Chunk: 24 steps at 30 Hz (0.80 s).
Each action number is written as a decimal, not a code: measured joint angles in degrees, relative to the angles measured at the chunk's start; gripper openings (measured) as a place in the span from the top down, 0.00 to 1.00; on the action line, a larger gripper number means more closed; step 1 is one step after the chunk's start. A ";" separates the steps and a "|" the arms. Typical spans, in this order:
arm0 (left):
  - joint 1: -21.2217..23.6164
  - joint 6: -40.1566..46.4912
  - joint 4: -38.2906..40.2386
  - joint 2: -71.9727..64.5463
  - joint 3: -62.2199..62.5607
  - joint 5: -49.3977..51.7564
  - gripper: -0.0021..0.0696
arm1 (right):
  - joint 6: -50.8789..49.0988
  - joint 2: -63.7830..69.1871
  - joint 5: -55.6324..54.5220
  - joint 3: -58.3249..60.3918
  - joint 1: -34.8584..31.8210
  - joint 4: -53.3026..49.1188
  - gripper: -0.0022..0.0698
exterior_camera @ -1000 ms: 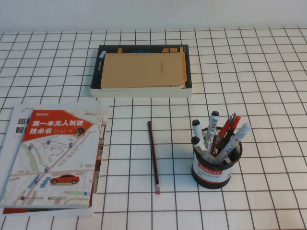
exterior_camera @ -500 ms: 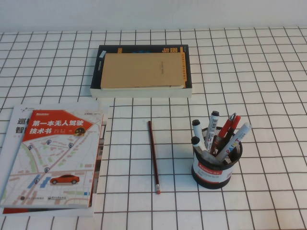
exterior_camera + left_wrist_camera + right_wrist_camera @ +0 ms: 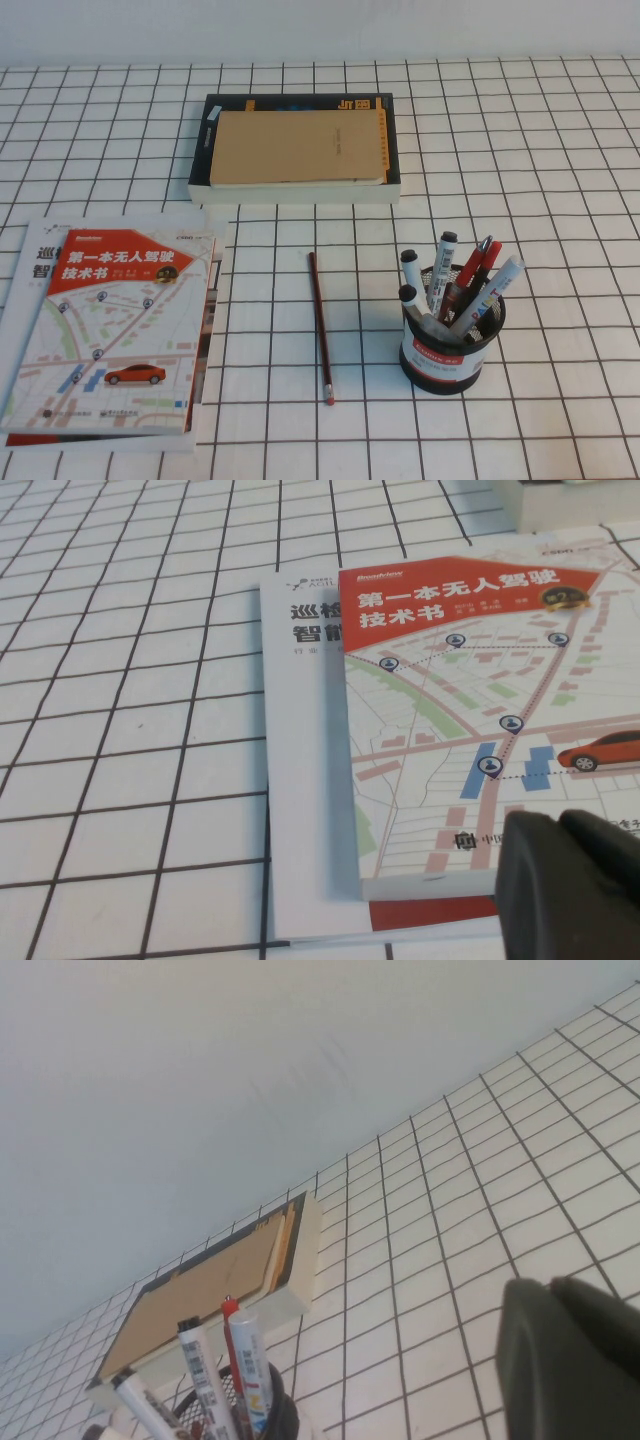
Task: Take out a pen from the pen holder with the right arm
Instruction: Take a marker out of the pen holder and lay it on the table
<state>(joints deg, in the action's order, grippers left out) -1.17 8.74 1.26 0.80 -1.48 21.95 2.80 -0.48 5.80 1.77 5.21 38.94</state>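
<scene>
A black mesh pen holder (image 3: 452, 350) stands toward the near right of the grid-patterned counter (image 3: 560, 150), crammed with markers and pens (image 3: 446, 265) that fan upward and outward, none yet removed. The right end effector (image 3: 548, 1290) hangs well short of the holder on its near side, clenched on nothing and facing the far edge. To do the job cleanly it would need to release its jaws before closing in, single out a pen whose top stands clear of its neighbours, such as the black-capped marker, and draw it out along its own lean so the light holder neither tips nor lifts with it. A red-brown pencil (image 3: 320, 325) lies flat on the counter just left of the holder, two stacked books (image 3: 296, 148) sit toward the middle of the far edge, and a map-covered book (image 3: 115, 320) rests on another at the near left corner. The left end effector (image 3: 558, 830) hovers short of that cover, pads together and empty. The high view shows the whole layout but neither arm; only the wrist views reveal the end effectors, the right one also catching the pens from low down against the far wall.
</scene>
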 joint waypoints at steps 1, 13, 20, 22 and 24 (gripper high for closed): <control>0.00 0.00 0.00 0.00 0.00 0.00 0.98 | 0.00 0.00 0.00 0.00 0.00 0.25 0.99; 0.00 0.00 0.00 0.00 0.00 0.00 0.98 | 0.00 10.61 16.18 -12.97 0.00 -0.26 0.99; 0.00 0.00 0.00 0.00 0.00 0.00 0.98 | 1.57 28.33 31.91 -27.02 0.00 -7.65 0.99; 0.00 0.00 0.00 0.00 0.00 0.00 0.98 | 3.37 32.62 33.81 -29.68 0.00 -8.19 0.99; 0.00 0.00 0.00 0.00 0.00 0.00 0.98 | 4.62 35.99 34.34 -31.59 0.00 -8.29 0.99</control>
<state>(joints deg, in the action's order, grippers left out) -1.17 8.74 1.26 0.80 -1.48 21.95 7.43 35.50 40.14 -29.82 5.21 30.64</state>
